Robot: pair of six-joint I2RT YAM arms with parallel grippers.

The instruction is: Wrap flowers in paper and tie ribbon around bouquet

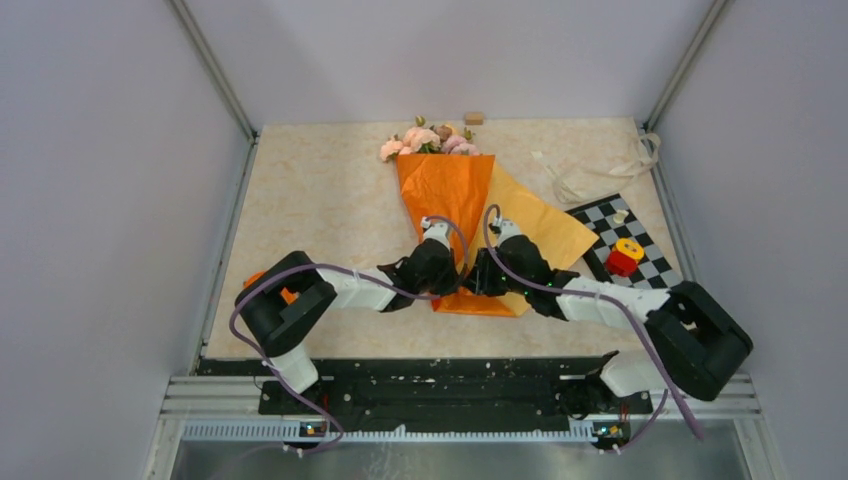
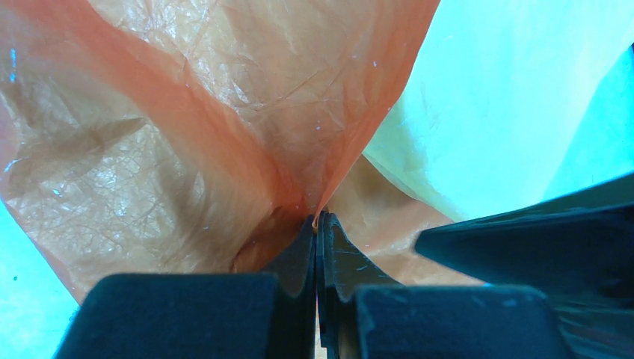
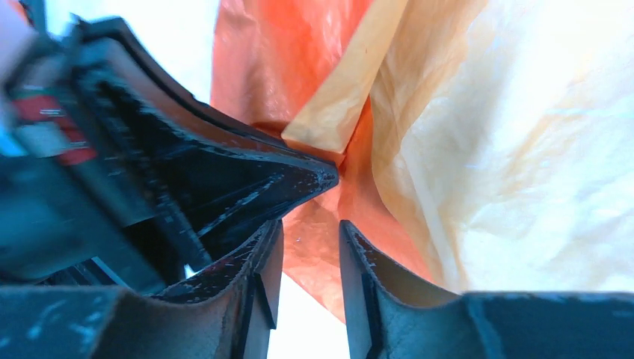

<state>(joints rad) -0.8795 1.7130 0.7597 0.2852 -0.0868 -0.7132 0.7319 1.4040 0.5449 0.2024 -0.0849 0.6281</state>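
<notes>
1 bouquet [image 1: 443,185] | 1 ribbon [image 1: 600,175] | left gripper [image 2: 320,221] pinched tight on paper [image 2: 187,134] | right gripper [image 3: 310,228] slightly parted, nothing in the gap

Your two arms [image 1: 355,290] are white with black joints; purple cables [image 1: 310,265] loop behind each scuffed black claw [image 2: 318,224].

Black-and-white checkerboard mat [image 1: 655,266] at the right edge of a beige marbled tabletop [image 1: 310,220]. On the mat: a red object with a yellow top [image 1: 626,257]; a small white piece [image 1: 620,215] nearer its far corner. Well left of the mat: a small wooden block [image 1: 474,118] at the far edge; an orange object [image 1: 286,294], partly hidden, at the near-left.
</notes>
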